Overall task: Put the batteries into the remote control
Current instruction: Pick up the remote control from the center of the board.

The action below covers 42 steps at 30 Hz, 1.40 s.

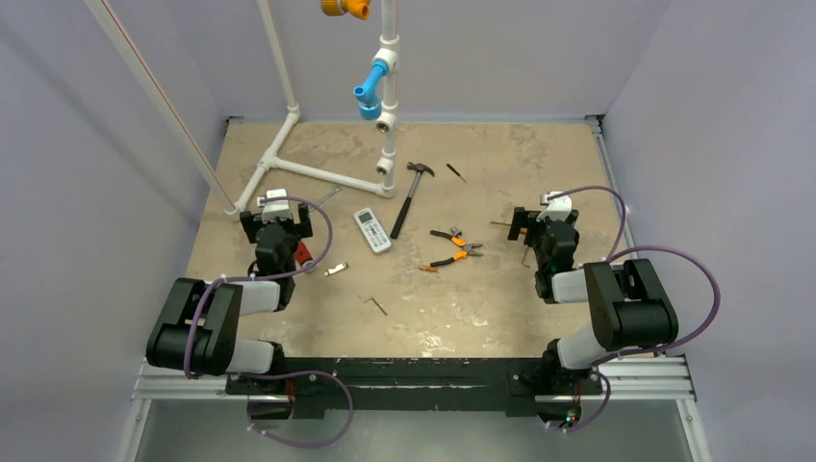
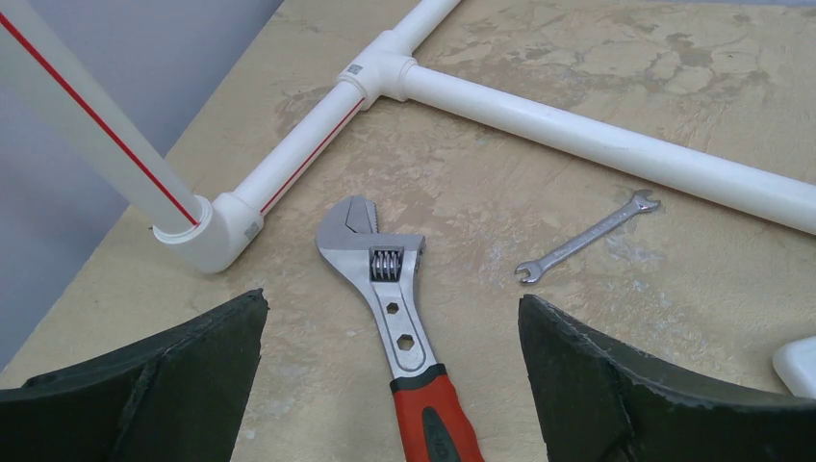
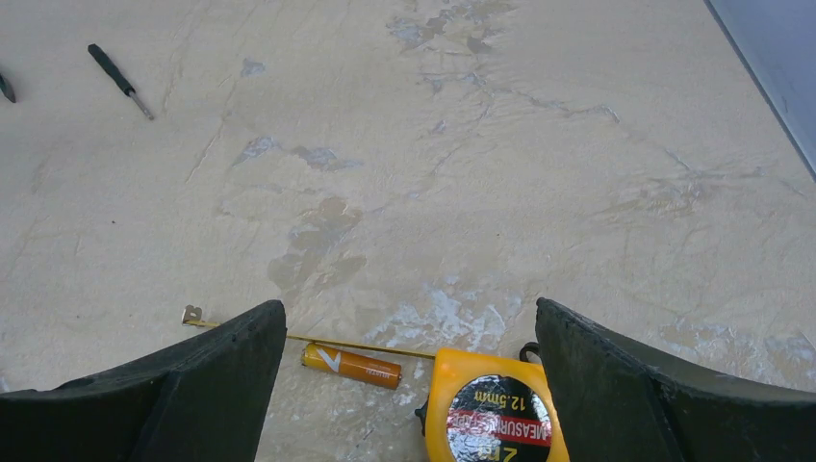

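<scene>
Remote control (image 1: 372,230) lies face up on the counter (image 1: 481,308), nearer my left jaws than my right jaws. I see one orange battery (image 3: 351,367) resting just beside a yellow tape measure (image 3: 496,409) beneath the right jaws; both pairs stand wide apart, gripping nothing.

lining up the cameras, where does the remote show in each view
top: remote left of centre, just left of the hammer.
left wrist: only a white corner at the lower right edge, likely the remote.
right wrist: not in it.
landmark: white pipe at upper left in top; the same white pipe crosses the upper part of left wrist; right wrist shares only the table.
</scene>
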Motion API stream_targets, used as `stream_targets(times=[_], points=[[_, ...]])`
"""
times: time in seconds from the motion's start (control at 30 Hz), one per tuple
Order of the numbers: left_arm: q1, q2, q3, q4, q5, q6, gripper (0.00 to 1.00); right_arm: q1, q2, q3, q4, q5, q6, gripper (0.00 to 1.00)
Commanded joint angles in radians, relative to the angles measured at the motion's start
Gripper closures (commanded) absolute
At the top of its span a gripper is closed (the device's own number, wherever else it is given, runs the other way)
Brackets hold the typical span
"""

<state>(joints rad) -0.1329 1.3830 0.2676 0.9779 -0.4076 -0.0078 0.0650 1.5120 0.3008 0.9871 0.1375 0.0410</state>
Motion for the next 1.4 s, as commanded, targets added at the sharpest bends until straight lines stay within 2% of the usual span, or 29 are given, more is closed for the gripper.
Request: stream_targets(times=[0.0, 0.33, 0.47, 0.53, 0.6, 0.67, 0.73, 0.8, 0.9, 0.93, 1.03, 1.13, 1.2, 1.23, 1.3, 1.37], points=[[0.007, -0.009, 0.016, 0.037, -0.007, -0.017, 0.0, -0.002, -0.006, 0.012, 0.021, -0.007, -0.003, 0.01], [0.008, -0.013, 0.024, 0.018, -0.011, -0.024, 0.0, -0.002, -0.005, 0.012, 0.022, -0.008, -0.002, 0.01], [-0.013, -0.065, -0.038, 0.101, -0.02, 0.001, 0.0, 0.01, -0.057, -0.001, 0.01, 0.057, -0.015, 0.01], [-0.078, -0.131, -0.039, 0.072, -0.16, 0.049, 0.0, 0.026, -0.139, 0.03, -0.121, 0.106, -0.006, 0.01], [-0.131, -0.201, 0.006, -0.043, -0.278, 0.076, 0.0, 0.038, -0.215, 0.067, -0.262, 0.133, 0.009, 0.01], [-0.169, -0.278, 0.08, -0.249, -0.357, 0.027, 0.0, 0.072, -0.277, 0.075, -0.311, 0.171, 0.021, 0.01], [-0.177, -0.371, 0.162, -0.543, -0.358, -0.127, 0.0, 0.115, -0.328, 0.072, -0.306, 0.217, 0.071, 0.01], [-0.178, -0.444, 0.24, -0.781, -0.379, -0.269, 0.0, 0.14, -0.359, 0.121, -0.395, 0.194, 0.154, 0.01], [-0.177, -0.529, 0.342, -1.102, -0.352, -0.492, 0.0, 0.15, -0.35, 0.26, -0.707, 0.061, 0.235, 0.01], [-0.177, -0.557, 0.377, -1.19, -0.308, -0.55, 0.0, 0.15, -0.334, 0.296, -0.759, 0.002, 0.257, 0.01], [-0.177, -0.605, 0.448, -1.344, -0.13, -0.616, 0.0, 0.148, -0.3, 0.325, -0.784, -0.124, 0.355, 0.01], [-0.177, -0.659, 0.494, -1.45, -0.05, -0.617, 0.0, 0.15, -0.286, 0.288, -0.686, -0.274, 0.363, 0.01], [-0.175, -0.687, 0.517, -1.517, -0.035, -0.598, 0.0, 0.188, -0.25, 0.322, -0.689, -0.313, 0.387, 0.01], [-0.175, -0.699, 0.528, -1.55, -0.032, -0.594, 0.0, 0.242, -0.224, 0.362, -0.728, -0.297, 0.375, 0.01], [-0.176, -0.717, 0.547, -1.608, -0.025, -0.596, 0.0, 0.4, -0.172, 0.444, -0.813, -0.169, 0.314, 0.01], [-0.176, -0.738, 0.555, -1.631, 0.009, -0.592, 0.0, 0.52, -0.133, 0.484, -0.808, -0.101, 0.301, 0.02]])
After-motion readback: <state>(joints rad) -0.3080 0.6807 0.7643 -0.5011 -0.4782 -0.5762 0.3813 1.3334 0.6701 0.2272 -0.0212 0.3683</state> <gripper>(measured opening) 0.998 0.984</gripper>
